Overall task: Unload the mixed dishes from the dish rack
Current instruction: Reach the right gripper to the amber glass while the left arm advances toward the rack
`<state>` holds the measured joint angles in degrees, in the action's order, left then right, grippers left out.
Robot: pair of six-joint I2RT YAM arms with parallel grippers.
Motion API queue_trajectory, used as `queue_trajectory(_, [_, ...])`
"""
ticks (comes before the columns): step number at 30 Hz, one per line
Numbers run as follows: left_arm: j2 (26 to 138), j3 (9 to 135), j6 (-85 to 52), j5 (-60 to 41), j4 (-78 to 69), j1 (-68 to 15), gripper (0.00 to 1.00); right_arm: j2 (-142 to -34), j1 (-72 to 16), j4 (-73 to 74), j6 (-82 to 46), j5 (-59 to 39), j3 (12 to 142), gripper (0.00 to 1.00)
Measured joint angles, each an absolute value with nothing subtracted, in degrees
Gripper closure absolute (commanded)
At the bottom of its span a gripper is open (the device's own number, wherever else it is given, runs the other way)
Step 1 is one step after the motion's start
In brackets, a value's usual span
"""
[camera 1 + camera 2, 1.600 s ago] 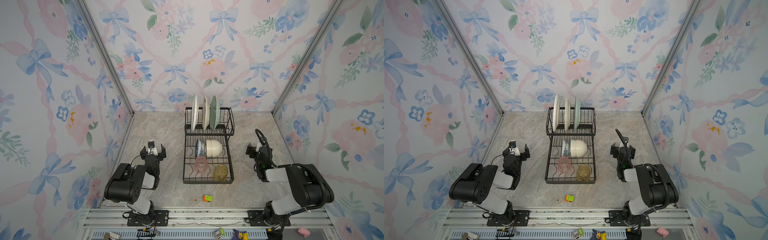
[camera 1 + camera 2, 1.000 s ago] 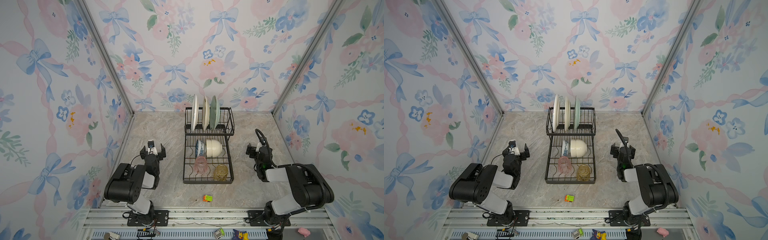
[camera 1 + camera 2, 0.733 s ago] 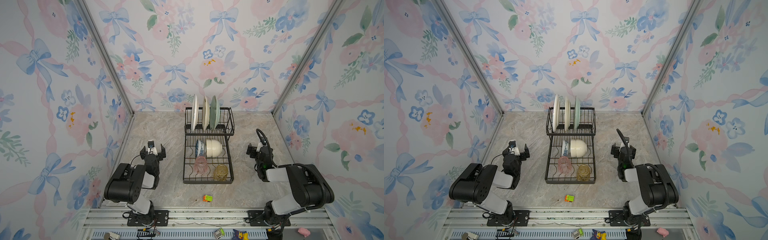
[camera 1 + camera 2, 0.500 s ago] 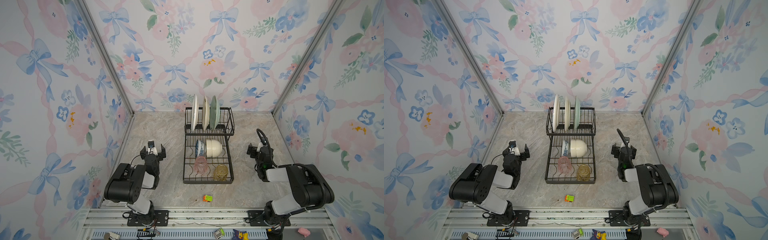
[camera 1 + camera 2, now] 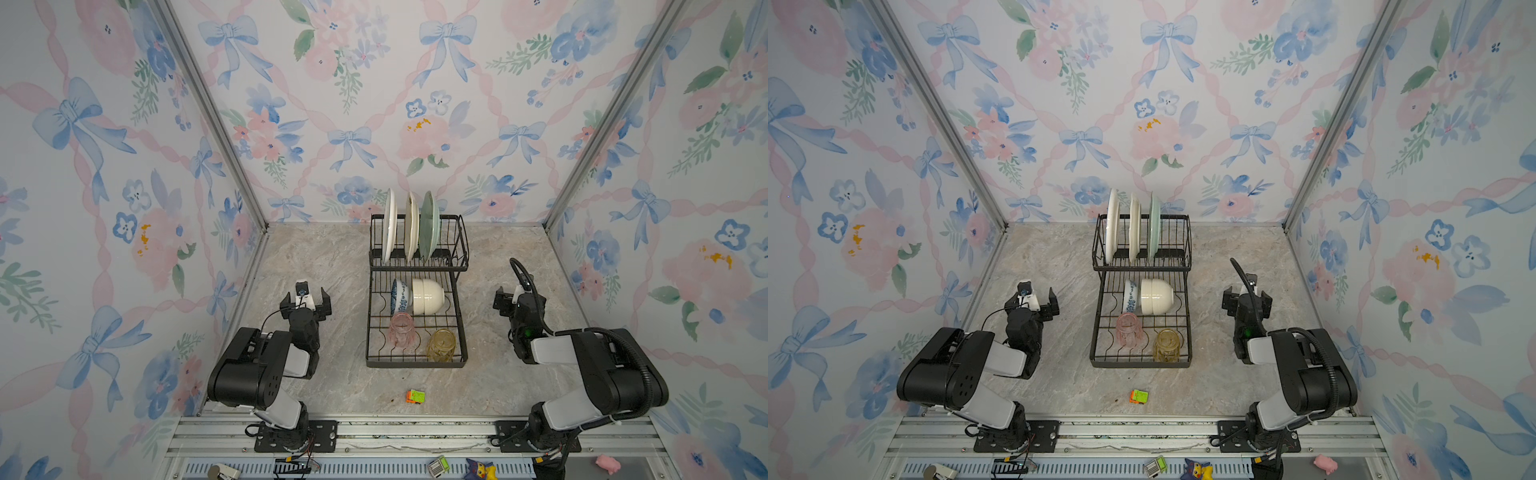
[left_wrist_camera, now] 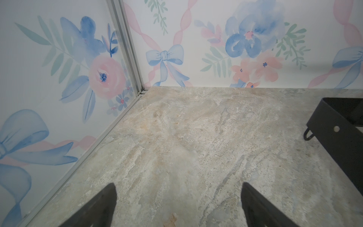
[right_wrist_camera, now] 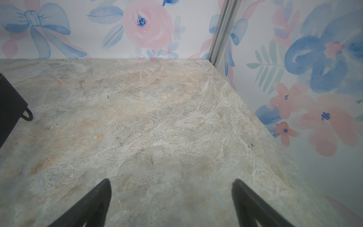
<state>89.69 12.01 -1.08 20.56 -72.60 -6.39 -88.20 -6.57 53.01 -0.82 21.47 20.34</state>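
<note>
**Loaded dish rack between two empty grippers**

The dish rack stands mid-way across the table. Three plates stand upright in its upper basket. On the lower tray are two nested white bowls, a blue-patterned bowl, a pink tumbler and an amber tumbler. The left gripper and right gripper flank the rack, well apart, jaws spread wide and holding nothing.

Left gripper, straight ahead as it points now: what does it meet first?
Nothing close: the open left gripper faces bare marble tabletop, then the floral back wall. The black wire dish rack sits off to the side, outside that line. Whether it reaches table or wall first is unclear.
</note>
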Motion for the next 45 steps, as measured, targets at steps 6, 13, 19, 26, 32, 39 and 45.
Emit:
queue_trajectory(6, [88.9, 13.1, -1.1, 20.8, -69.8, -5.9, 0.02, -88.1, -6.5, 52.4, -0.8, 21.4, 21.1, 0.03])
queue_trajectory(13, [80.7, 17.8, 0.2, 24.8, -61.1, -9.2, 0.02, -84.6, -7.6, 44.6, -1.0, 25.5, 23.0, 0.03])
queue_trajectory(19, [78.7, 18.0, 1.5, 30.9, -57.2, -14.8, 0.02, -69.2, -6.5, 30.0, -2.1, 31.1, 32.0, 0.03])
queue_trajectory(26, [69.0, 17.4, -2.1, 34.0, -52.2, -17.5, 0.02, -62.3, -6.8, 11.7, -9.7, 32.3, 37.7, 0.03])
queue_trajectory(32, [59.0, 17.5, -8.3, 33.5, -38.2, -20.7, 0.02, -56.5, -14.5, -7.3, -14.9, 26.9, 40.2, 0.03])
queue_trajectory(39, [46.9, 17.5, -17.9, 27.7, -22.6, -22.0, 0.02, -47.8, -19.2, -25.3, -20.1, 13.6, 44.9, 0.03])
queue_trajectory(45, [44.5, 18.8, -22.9, 21.9, -14.0, -22.8, 0.02, -48.5, -24.9, -34.7, -23.0, 2.6, 48.5, 0.03])
